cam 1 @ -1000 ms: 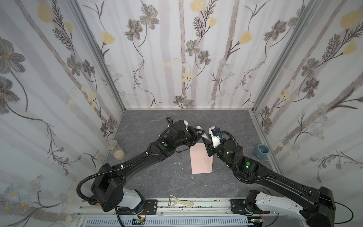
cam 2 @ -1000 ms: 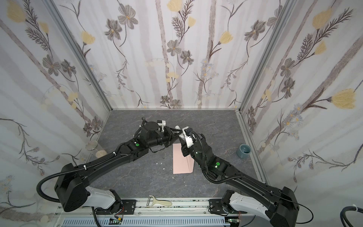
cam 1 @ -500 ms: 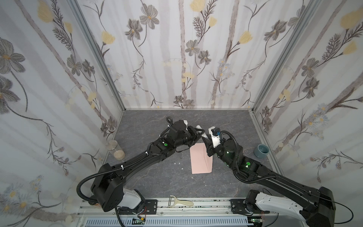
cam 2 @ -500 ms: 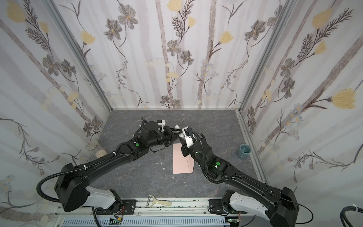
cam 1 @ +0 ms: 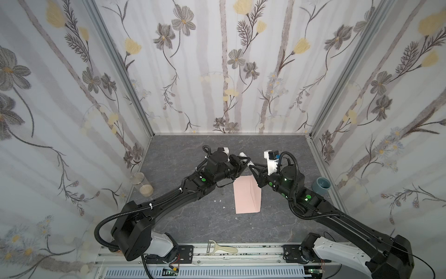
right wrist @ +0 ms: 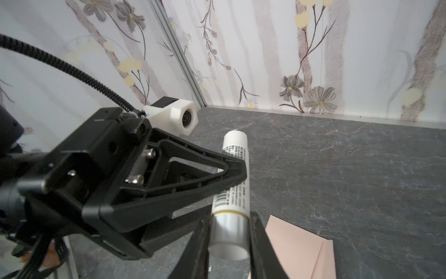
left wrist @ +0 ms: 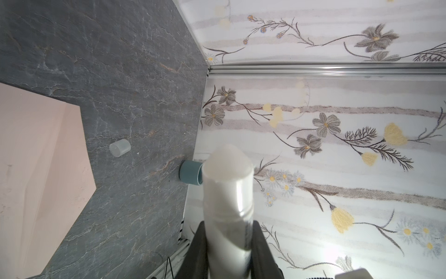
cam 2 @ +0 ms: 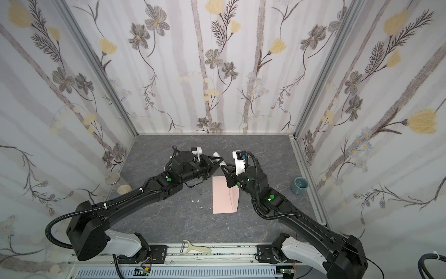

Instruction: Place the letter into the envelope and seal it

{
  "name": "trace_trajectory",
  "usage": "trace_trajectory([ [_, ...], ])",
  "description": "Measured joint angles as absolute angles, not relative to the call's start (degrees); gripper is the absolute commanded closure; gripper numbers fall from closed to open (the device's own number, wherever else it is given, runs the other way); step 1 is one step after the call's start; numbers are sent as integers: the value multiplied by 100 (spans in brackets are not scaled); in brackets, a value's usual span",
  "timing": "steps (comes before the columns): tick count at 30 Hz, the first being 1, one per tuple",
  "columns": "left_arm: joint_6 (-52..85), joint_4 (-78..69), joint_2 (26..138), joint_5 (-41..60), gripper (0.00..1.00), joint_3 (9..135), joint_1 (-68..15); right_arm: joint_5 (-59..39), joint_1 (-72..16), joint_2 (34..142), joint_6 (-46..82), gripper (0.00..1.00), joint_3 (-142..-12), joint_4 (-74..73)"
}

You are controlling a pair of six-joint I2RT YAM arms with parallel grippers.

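Note:
The pale pink envelope (cam 1: 247, 195) (cam 2: 224, 195) lies flat on the grey table, its flap end towards the grippers. It also shows in the wrist views (left wrist: 36, 169) (right wrist: 301, 248). The letter is out of view. Just behind the envelope, both grippers hold one white glue stick (cam 1: 242, 154) (cam 2: 215, 154) above the table. My left gripper (cam 1: 246, 161) (left wrist: 228, 232) is shut on the tube's middle, and the bare glue tip (left wrist: 228, 157) sticks out. My right gripper (cam 1: 253, 166) (right wrist: 228, 232) is shut on the glue stick's (right wrist: 233, 174) silver base end.
A clear cap (left wrist: 119, 147) lies on the table. A blue cup (cam 1: 321, 184) (cam 2: 299, 184) stands by the right wall. A glass jar (cam 1: 142, 184) stands by the left wall. A peeler (cam 1: 222, 248) rests on the front rail. Small white crumbs (cam 1: 218, 200) lie left of the envelope.
My right gripper's jaws have closed onto the base end of the glue stick. The left gripper keeps its hold, and the right one has turned and shifted a little to the right.

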State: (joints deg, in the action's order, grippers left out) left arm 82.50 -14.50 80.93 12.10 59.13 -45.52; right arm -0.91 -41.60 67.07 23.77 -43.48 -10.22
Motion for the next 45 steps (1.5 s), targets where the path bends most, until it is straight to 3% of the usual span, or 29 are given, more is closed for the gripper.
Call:
trace_trajectory([
  [17, 8101, -1894, 8053, 773, 100, 5487, -4775, -2412, -3009, 6825, 6292, 82, -3284, -2727],
  [31, 7918, -2029, 8042, 572, 100, 5271, -4834, -3013, -2821, 7395, 8152, 82, -2670, -4425],
  [38, 7802, -2222, 7918, 502, 100, 5094, -4845, -3087, -2805, 7463, 8329, 64, -2650, -4646],
  [45, 7802, -1927, 7815, 622, 100, 5264, -4681, -1959, -2902, 6580, 6552, 57, -3306, -2875],
])
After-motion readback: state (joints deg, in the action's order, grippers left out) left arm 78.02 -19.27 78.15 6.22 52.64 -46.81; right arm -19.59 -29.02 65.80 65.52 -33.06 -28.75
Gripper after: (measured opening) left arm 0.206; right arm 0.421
